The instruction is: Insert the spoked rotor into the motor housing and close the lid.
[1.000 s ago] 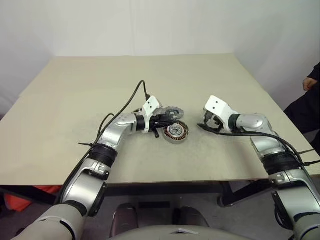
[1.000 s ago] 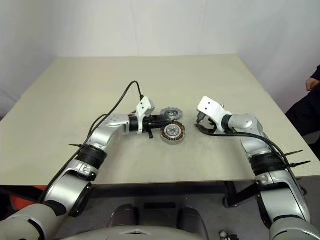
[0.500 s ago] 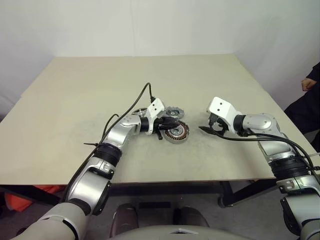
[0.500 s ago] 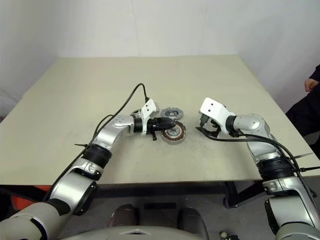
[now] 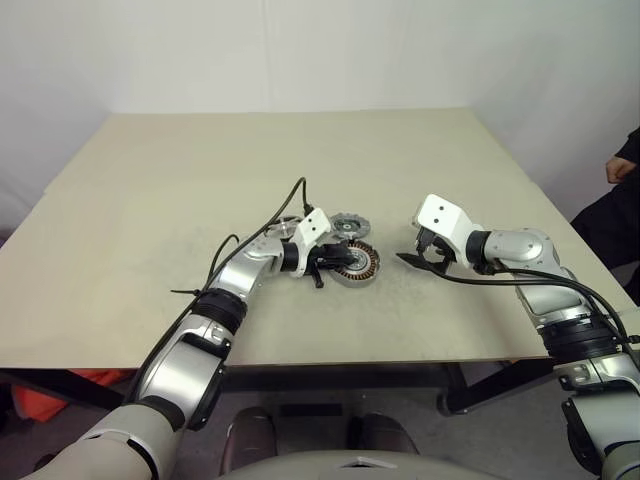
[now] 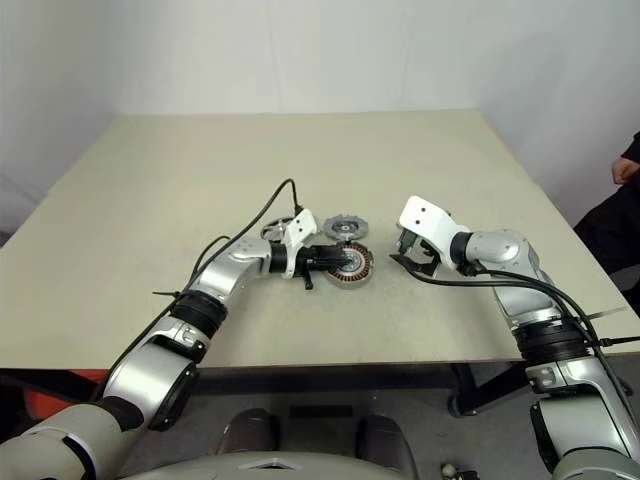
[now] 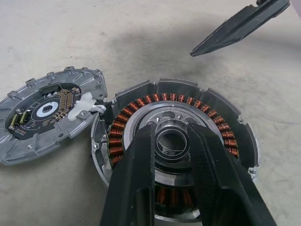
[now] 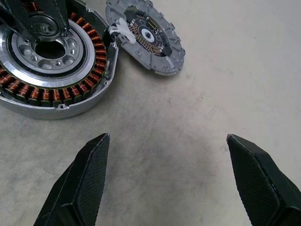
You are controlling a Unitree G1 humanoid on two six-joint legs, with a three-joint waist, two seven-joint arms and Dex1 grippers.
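- The motor housing (image 7: 176,150) is grey metal, ringed inside with copper-orange windings.
- The lid (image 7: 49,113) is dull grey, its rim notched, with a dark centre and a white clip.
- Both grippers' fingers (image 8: 80,186) are matte black.
- The desk (image 5: 200,170) is plain beige.

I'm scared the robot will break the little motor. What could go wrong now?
1. The left gripper sits low over the round grey metal motor housing with copper windings. It might scrape the windings, or shove the housing into the dull grey round lid lying right beside it.
2. The shiny silver spoked rotor lies just behind the left arm, so a backward swing might knock it away.
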